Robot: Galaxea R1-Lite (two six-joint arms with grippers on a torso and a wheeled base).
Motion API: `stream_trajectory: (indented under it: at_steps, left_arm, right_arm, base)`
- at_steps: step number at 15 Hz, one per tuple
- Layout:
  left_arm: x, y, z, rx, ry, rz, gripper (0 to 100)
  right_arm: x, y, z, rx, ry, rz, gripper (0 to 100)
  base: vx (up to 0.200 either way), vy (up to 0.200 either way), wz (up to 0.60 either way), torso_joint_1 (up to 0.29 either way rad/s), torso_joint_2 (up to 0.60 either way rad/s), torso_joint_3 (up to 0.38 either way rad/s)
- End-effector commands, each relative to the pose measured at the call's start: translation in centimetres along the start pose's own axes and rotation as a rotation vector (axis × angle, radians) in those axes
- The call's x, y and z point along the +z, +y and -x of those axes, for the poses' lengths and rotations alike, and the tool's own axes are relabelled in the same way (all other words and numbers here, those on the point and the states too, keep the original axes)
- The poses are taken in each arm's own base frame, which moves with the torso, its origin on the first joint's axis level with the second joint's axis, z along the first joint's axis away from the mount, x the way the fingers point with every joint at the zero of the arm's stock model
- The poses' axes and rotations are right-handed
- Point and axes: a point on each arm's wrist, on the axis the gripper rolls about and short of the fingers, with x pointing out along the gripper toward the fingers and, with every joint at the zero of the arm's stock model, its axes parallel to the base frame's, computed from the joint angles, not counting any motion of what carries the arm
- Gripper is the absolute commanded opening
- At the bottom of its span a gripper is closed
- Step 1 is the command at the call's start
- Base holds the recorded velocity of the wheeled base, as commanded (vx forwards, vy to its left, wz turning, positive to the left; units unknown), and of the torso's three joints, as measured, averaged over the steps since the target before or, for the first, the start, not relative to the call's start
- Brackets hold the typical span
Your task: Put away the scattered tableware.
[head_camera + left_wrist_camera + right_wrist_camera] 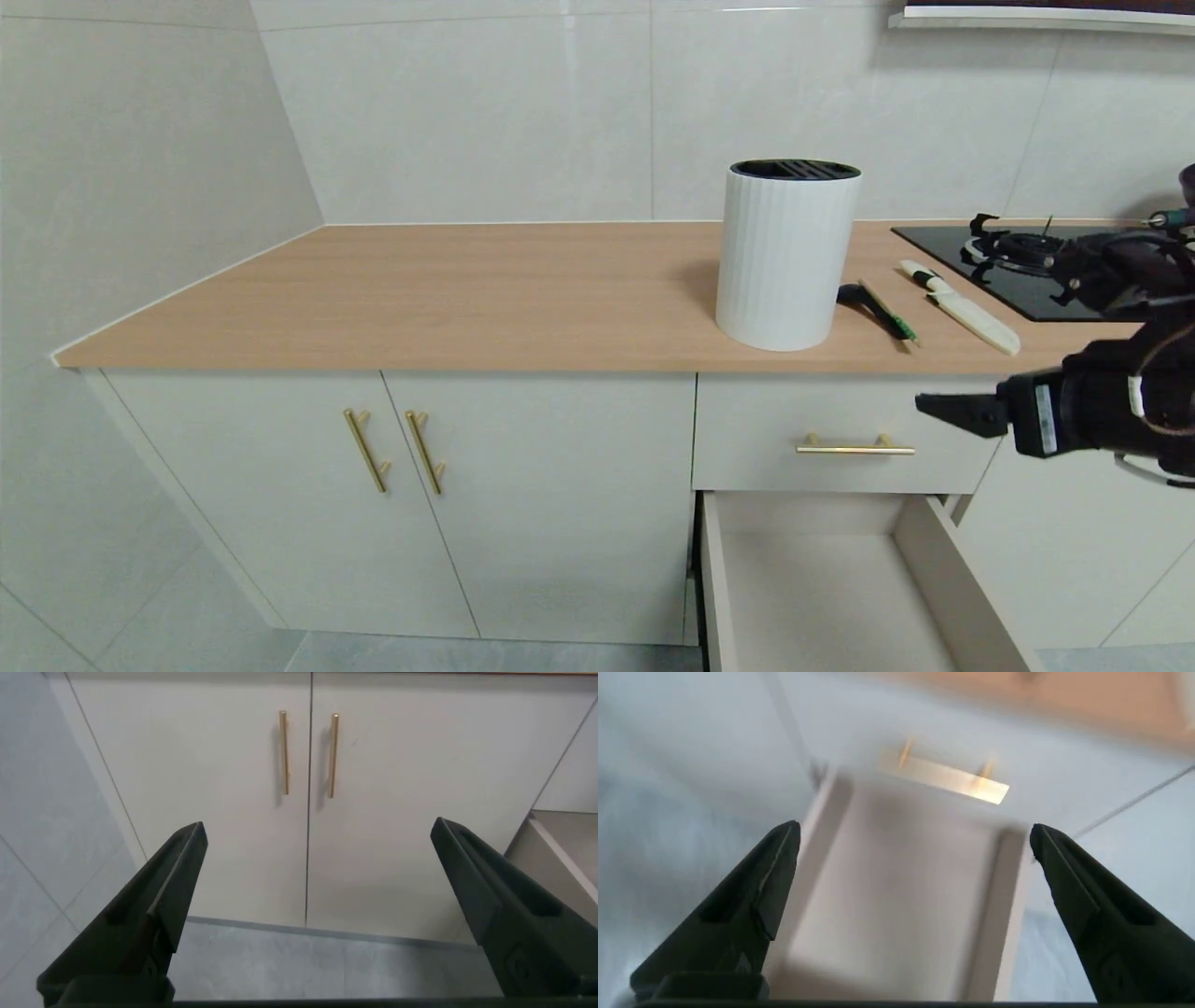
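Note:
On the wooden counter [467, 299] a white ribbed utensil holder [787, 257] stands upright with a dark slotted top. Beside it lie a black-handled utensil [859, 297], a pair of chopsticks [892, 319] with a green band, and a white knife [966, 311]. My right gripper [934, 408] [913, 833] hangs open and empty in front of the counter edge, above the pulled-out lower drawer [840, 579] [896, 896]. My left gripper [318, 829] is open and empty, low down, facing the cabinet doors [308, 793].
A black gas hob [1018, 257] sits at the counter's right end. The upper drawer [840, 411] with a gold handle [854, 449] is closed. Two gold door handles [392, 450] mark the double cabinet. Tiled walls close off the back and left.

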Motion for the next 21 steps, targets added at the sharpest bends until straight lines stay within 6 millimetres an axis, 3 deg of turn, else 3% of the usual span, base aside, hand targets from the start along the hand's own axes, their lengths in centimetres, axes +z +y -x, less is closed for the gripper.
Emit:
stream_trajectory:
  at_steps: [1,3,9,21]
  left_arm:
    - [0.0,0.0,0.0,0.000,0.000,0.000,100]
    - [0.0,0.0,0.0,0.000,0.000,0.000,100]
    - [0.0,0.0,0.0,0.000,-0.001,0.000,100]
    - [0.0,0.0,0.0,0.000,0.000,0.000,100]
  right_arm:
    - [3.2,-0.9,-3.6,-0.053,0.053,-0.102,100]
    - [4.4,-1.1,-5.9,-0.129,0.079,-0.176,100]
    - [3.8,-2.2,-11.4,-0.241,0.040,-0.232,100]
    - [3.0,-3.7,-15.7,-0.310,-0.032,-0.258,100]
  base:
    - [0.000,0.000,0.00,0.000,0.00,0.000]
    - [0.000,0.000,0.00,0.000,0.00,0.000]
    - [0.000,0.000,0.00,0.000,0.00,0.000]
    - [0.000,0.000,0.00,0.000,0.00,0.000]
